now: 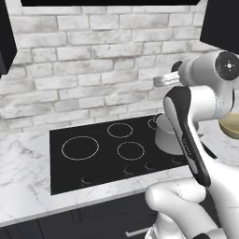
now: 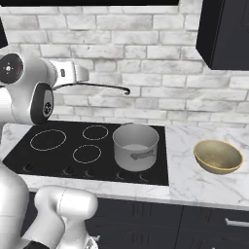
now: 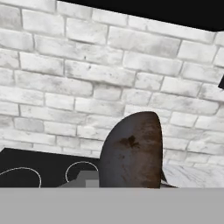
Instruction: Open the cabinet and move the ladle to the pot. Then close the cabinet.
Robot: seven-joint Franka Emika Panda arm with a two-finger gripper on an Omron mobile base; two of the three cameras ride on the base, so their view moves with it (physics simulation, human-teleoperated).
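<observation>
My gripper (image 2: 82, 77) hangs above the cooktop, left of the pot, and is shut on the ladle (image 2: 104, 87). The ladle's thin dark handle runs right, level, and ends above the pot's rim. In the hand view the ladle's dark, rust-stained bowl (image 3: 131, 151) rises close in front of the brick wall. The silver-grey pot (image 2: 136, 146) stands on the right side of the black cooktop (image 2: 53, 155), and the arm partly hides the pot (image 1: 165, 135) in the left base view. The black cabinet (image 2: 224, 34) hangs at the upper right; its door fronts cannot be made out.
A tan bowl (image 2: 218, 156) sits on the marble counter (image 2: 194, 185) right of the cooktop. The brick wall (image 2: 146, 58) stands close behind. Black base drawers (image 2: 214, 223) run under the counter. A black hood edge (image 1: 112, 2) crosses the top.
</observation>
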